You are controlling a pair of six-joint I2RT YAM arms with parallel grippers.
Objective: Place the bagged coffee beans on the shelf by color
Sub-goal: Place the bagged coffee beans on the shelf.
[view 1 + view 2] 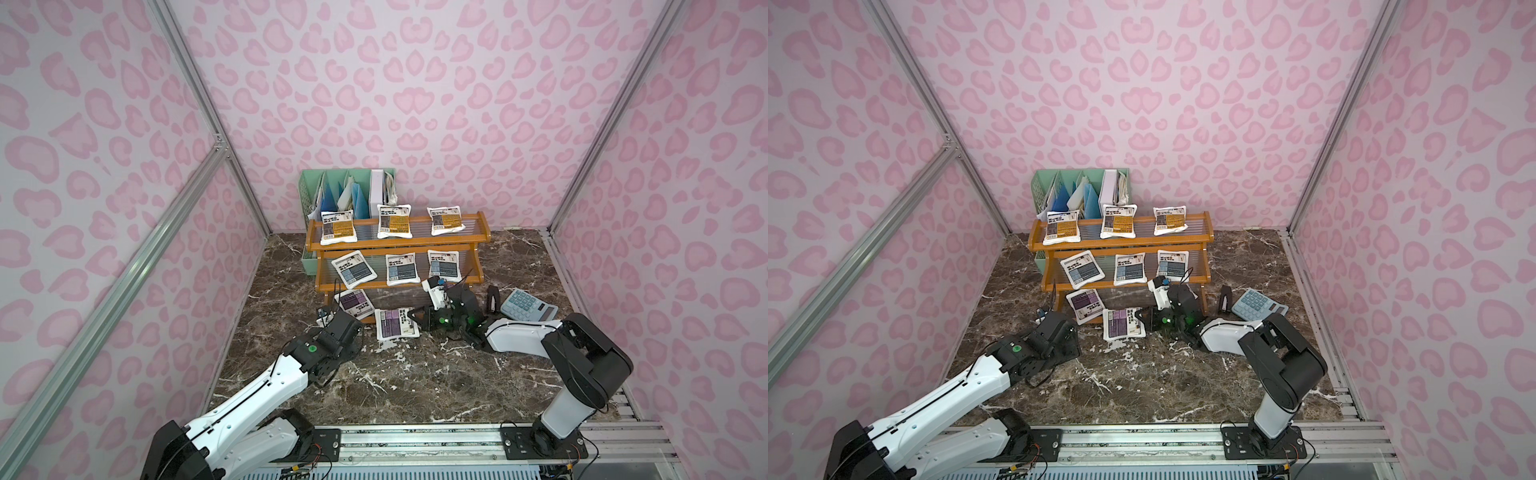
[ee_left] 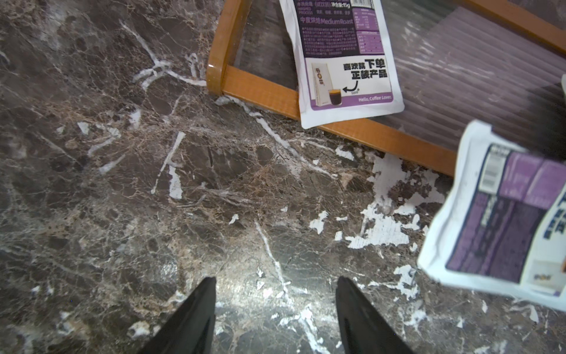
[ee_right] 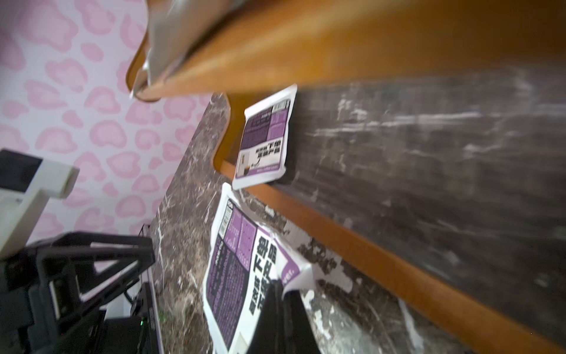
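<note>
Our right pincer [image 3: 284, 289] is clamped tight on the edge of a white puffy square purple-labelled pouch [image 1: 394, 325], just in front of the stepped orange-brown wooden shelf [image 1: 419, 244]. At ten o'clock a second purple pouch [image 1: 354, 303] lies on the lowest tier; at twelve, three blue-grey pouches [image 1: 401, 269] sit on the middle tier and three orange pouches [image 1: 394, 221] the top. At nine o'clock our left pincer [image 2: 275, 285] gapes empty over the dark marble worktop [image 2: 122, 184].

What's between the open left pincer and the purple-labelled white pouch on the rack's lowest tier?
In the left wrist view, only bare brown marble tabletop separates the left pincer from the rack's orange wooden front rail, which the purple-labelled pouch overhangs.
</note>
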